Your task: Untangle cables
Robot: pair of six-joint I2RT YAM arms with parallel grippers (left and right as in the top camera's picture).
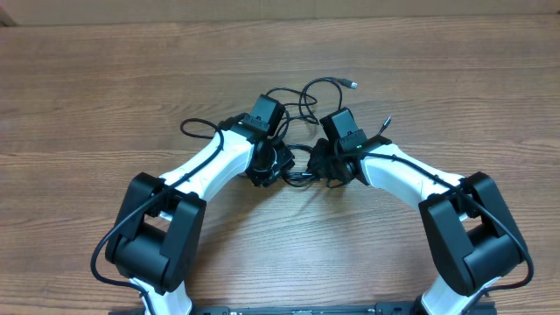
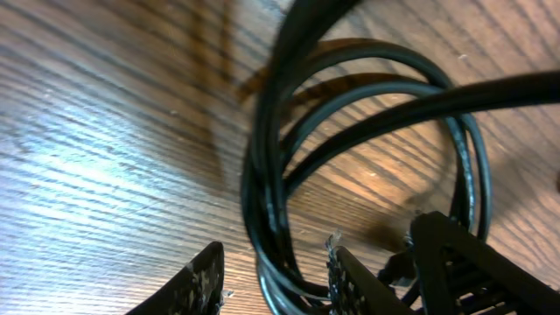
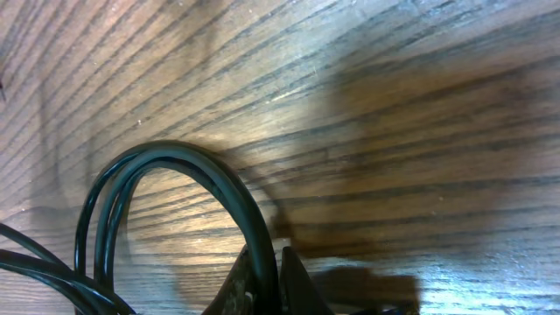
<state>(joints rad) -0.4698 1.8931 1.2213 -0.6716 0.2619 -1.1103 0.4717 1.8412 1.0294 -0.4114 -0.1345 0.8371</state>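
Thin black cables [image 1: 302, 98] lie in a tangle at mid-table, loops spreading behind both wrists. One silver-tipped plug [image 1: 353, 85] lies at the back, and another end [image 1: 385, 122] sticks out on the right. My left gripper [image 1: 278, 166] and right gripper [image 1: 324, 166] meet over the knot. In the left wrist view, the left gripper [image 2: 276, 280] is open, with several cable strands [image 2: 262, 192] between its fingers, close to the right finger [image 2: 350, 284] and clear of the left one. In the right wrist view, the right gripper [image 3: 266, 255] is shut on a cable loop [image 3: 175, 153].
The wooden table [image 1: 105, 79] stretches all round the tangle. The white arms with their own thicker black cords [image 1: 122, 219] come in from the front left and the front right [image 1: 420, 175]. A loose loop [image 1: 194, 127] lies beside the left wrist.
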